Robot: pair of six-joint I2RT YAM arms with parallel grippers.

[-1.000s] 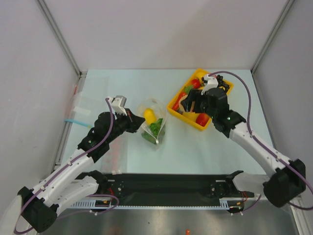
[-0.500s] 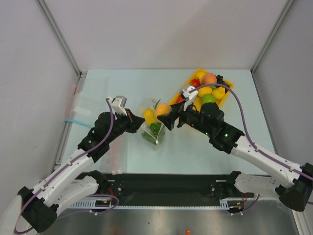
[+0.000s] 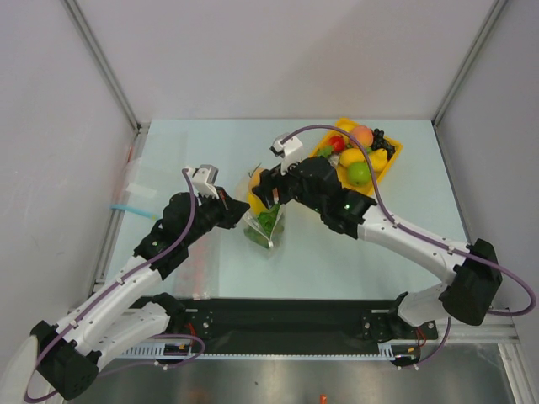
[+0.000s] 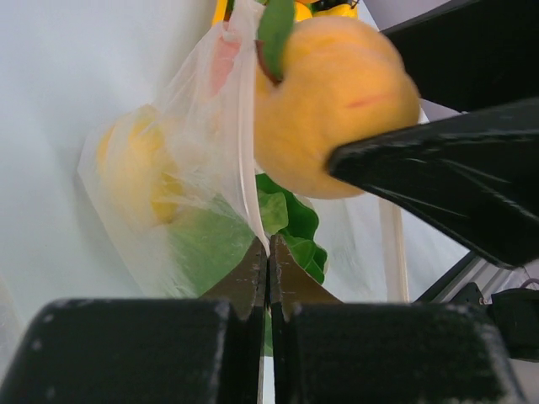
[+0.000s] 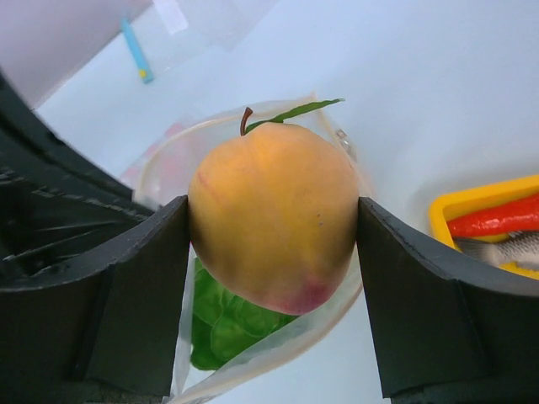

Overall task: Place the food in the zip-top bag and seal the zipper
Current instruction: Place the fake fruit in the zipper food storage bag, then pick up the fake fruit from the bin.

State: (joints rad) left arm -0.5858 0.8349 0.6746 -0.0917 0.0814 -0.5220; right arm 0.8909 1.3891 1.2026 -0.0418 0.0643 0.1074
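Observation:
The clear zip-top bag [image 3: 263, 220] lies mid-table with its mouth held open; green lettuce [image 5: 221, 324] and a yellow fruit [image 4: 135, 172] are inside. My left gripper [image 4: 269, 261] is shut on the bag's mouth edge with the whitish zipper strip [image 4: 246, 181]. My right gripper [image 5: 274, 252] is shut on an orange-pink peach [image 5: 274, 227] with a green leaf, held just above the bag's open mouth. In the top view the right gripper [image 3: 268, 192] sits over the bag and hides the peach; the left gripper [image 3: 238, 215] is at the bag's left side.
A yellow tray [image 3: 389, 160] at the back right holds several more toy fruits, among them a green apple [image 3: 359, 173] and a peach [image 3: 362, 135]. A flat clear bag with a blue strip [image 3: 135, 194] lies at the far left edge.
My right arm has carried the peach from the tray leftward to just above the bag's mouth. My left gripper has kept still, holding the bag's edge.

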